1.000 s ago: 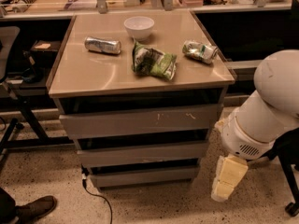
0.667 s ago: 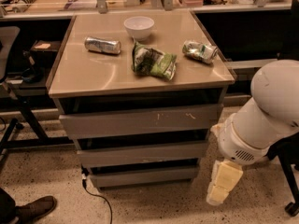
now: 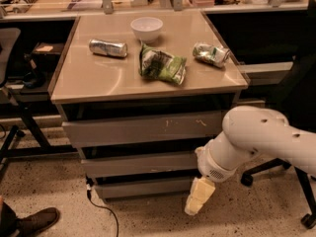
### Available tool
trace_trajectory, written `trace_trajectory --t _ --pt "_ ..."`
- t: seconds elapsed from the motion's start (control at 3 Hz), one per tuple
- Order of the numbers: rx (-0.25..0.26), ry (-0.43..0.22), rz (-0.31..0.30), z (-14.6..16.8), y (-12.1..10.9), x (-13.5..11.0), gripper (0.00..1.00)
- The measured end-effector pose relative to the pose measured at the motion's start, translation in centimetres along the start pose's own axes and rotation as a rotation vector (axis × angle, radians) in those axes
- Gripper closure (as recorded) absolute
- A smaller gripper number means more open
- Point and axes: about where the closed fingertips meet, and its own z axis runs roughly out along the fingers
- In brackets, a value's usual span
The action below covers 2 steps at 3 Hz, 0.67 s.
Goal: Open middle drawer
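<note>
The middle drawer (image 3: 140, 163) is a wide, shallow grey front with no handle. It sits between the taller scratched top front (image 3: 143, 128) and the narrow bottom front (image 3: 143, 187), and it looks pushed in. My gripper (image 3: 198, 202), with pale yellowish fingers pointing down, hangs from the white arm (image 3: 252, 137). It is at the cabinet's lower right, in front of the right end of the bottom front and just below the middle drawer's right end. It holds nothing that I can see.
On the tan cabinet top (image 3: 98, 78) lie a white bowl (image 3: 146, 27), a silver can (image 3: 108, 48), a green chip bag (image 3: 162, 64) and a crushed can (image 3: 211, 54). A black cable (image 3: 101, 209) runs along the floor, a shoe (image 3: 34, 220) is at the lower left, and a chair base (image 3: 276, 169) is at the right.
The arm has swung left and slightly down, bringing the gripper from the right of the cabinet to in front of its lower right corner. The drawers have not moved.
</note>
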Motion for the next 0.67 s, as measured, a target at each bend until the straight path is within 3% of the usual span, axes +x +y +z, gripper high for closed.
trace_trajectory --t 0.33,0.67 --pt "-0.012 -0.042 0.026 5.0 -2.05 -0.56 0.0" --pt "-0.012 -0.043 0.026 5.03 -2.05 -0.56 0.0"
